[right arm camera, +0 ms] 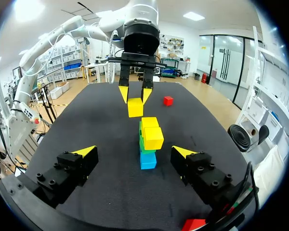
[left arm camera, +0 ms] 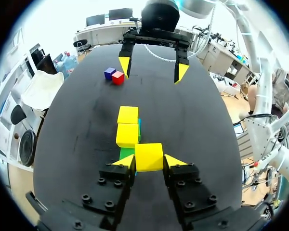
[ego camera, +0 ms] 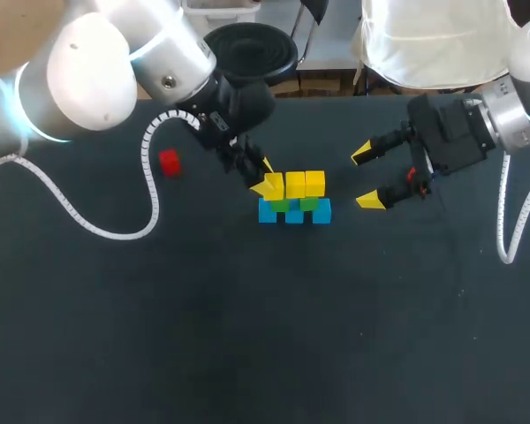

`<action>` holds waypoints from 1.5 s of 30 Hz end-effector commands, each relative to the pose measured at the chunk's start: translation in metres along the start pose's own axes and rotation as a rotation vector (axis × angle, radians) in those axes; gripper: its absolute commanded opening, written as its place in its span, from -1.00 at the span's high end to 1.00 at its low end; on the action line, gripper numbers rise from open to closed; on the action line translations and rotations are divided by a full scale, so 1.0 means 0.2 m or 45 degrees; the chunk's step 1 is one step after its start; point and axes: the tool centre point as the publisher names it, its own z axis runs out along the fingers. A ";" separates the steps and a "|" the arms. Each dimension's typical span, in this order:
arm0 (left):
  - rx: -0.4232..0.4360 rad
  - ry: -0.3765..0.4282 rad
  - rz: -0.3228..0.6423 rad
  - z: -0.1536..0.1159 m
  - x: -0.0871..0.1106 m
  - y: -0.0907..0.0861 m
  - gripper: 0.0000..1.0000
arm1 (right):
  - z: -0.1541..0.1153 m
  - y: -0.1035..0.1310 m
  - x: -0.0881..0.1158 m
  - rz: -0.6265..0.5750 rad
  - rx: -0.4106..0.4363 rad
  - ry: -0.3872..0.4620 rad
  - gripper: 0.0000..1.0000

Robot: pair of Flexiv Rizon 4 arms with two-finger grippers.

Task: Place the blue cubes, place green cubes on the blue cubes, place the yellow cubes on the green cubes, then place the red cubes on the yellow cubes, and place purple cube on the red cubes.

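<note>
Yellow cube [left arm camera: 149,157] in left fingers [left arm camera: 124,162], row [ego camera: 294,213] end

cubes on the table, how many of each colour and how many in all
blue cube: 3
green cube: 2 showing
yellow cube: 3
red cube: 2
purple cube: 1
total: 11 showing

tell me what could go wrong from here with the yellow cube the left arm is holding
1. The left gripper is shut on the yellow cube close beside the two placed yellow cubes; opening might nudge them off the green cubes.
2. Only two green cubes show, so the held cube may overhang and tip once released.
</note>
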 end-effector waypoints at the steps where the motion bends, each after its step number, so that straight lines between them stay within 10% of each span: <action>1: -0.001 0.001 0.001 0.00 0.00 0.00 1.00 | 0.00 0.00 0.00 -0.001 0.000 -0.002 -1.00; 45: 0.085 -0.077 0.005 0.03 0.03 0.08 1.00 | 0.00 0.00 0.00 -0.001 0.000 -0.002 -1.00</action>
